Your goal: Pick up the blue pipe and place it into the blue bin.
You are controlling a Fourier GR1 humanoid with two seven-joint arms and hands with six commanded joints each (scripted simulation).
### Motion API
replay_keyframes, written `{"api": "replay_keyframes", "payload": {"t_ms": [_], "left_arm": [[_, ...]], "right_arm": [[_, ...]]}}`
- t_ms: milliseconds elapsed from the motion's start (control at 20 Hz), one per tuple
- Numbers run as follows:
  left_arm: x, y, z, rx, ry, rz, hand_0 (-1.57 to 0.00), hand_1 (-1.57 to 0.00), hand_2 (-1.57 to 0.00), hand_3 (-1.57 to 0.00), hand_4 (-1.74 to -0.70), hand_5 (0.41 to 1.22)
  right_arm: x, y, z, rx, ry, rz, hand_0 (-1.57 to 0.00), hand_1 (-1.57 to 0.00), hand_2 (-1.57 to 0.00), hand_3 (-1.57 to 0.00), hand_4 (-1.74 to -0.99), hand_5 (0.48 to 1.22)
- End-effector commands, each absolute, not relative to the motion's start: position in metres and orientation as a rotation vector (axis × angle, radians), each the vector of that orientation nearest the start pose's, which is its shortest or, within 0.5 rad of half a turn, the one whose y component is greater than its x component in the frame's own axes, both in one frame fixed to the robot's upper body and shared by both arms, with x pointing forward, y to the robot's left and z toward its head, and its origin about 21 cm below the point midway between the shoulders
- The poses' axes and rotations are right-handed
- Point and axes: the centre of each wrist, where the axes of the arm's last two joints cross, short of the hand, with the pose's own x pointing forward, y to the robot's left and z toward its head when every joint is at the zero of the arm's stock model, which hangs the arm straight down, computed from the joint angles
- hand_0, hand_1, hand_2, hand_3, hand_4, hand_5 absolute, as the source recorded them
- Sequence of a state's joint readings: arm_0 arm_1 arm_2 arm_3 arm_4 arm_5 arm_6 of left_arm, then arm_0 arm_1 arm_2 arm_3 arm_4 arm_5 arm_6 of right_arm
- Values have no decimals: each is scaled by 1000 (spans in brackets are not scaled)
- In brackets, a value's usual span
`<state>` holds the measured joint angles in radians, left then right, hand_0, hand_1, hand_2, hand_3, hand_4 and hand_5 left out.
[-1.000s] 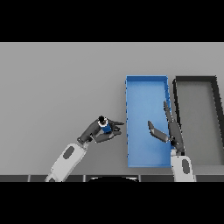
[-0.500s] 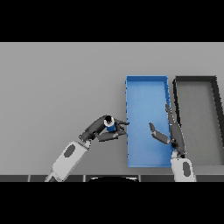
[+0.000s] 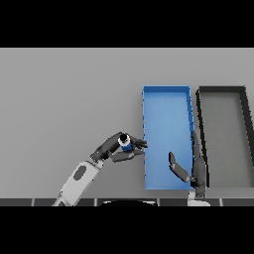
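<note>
A short blue pipe with a pale open end is held in my left hand, whose fingers and thumb curl round it just left of the blue bin. The fingertips reach the bin's left wall. My right hand hovers open over the bin's lower right part, fingers straight and pointing up the view, thumb spread to the left.
A dark grey bin stands right beside the blue bin, on its right. Grey table stretches to the left and far side.
My left hand has carried the blue pipe rightward, closer to the blue bin's left wall. The right hand has sunk slightly toward the view's lower edge.
</note>
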<state>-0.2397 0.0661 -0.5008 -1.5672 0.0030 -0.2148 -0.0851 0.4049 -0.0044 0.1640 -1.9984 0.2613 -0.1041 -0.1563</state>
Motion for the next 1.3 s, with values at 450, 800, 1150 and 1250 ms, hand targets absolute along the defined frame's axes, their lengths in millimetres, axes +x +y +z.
{"api": "replay_keyframes", "payload": {"t_ms": [450,800,1150,1250], "left_arm": [[258,100,51,-574,-1721,-764,-1571,-1571,-1571,-1571,-1467,1221],[265,99,50,-574,-1730,-769,-1571,-1571,-1571,-1571,-1467,1221],[270,101,53,-605,-1699,-767,-1571,-1571,-1571,-1571,-1470,1221],[266,102,52,-600,-1704,-765,-1571,-1571,-1571,-1571,-1469,1221]], "right_arm": [[196,-209,118,153,-1693,524,1,-5,-90,1,-1270,558],[221,-161,158,308,-1728,775,1,0,-43,1,-1294,560],[240,-126,185,335,-1720,934,-11,-20,-71,1,-1209,534],[244,-118,189,352,-1706,958,-23,-32,-83,1,-1186,521]]}}
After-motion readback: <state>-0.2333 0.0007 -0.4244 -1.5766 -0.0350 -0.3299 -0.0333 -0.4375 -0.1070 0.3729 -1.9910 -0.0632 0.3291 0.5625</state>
